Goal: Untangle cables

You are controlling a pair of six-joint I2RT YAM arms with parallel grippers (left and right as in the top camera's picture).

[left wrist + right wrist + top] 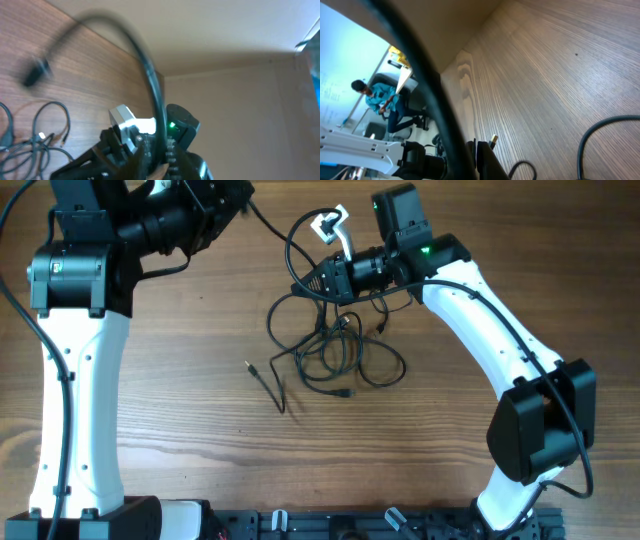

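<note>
A tangle of thin black cables [335, 350] lies at the middle of the wooden table, with one free end and its small plug [248, 364] stretched out to the left. My left gripper [240, 198] at the top is starting to open around a cable that runs right toward the tangle. In the left wrist view this cable [155, 90] arcs up from the jaws [160, 165] to a blurred plug [35, 72]. My right gripper [300, 283] is just above the tangle, shut on a cable loop. In the right wrist view that cable [420, 65] passes the jaws [476, 160], next to a gold-tipped plug [493, 140].
A white piece [335, 230] sits against the cable loop beside the right arm's wrist. The right arm [175, 125] fills the lower middle of the left wrist view. A seated person [375, 97] is beyond the table edge. More cable loops [30, 135] lie on the wood.
</note>
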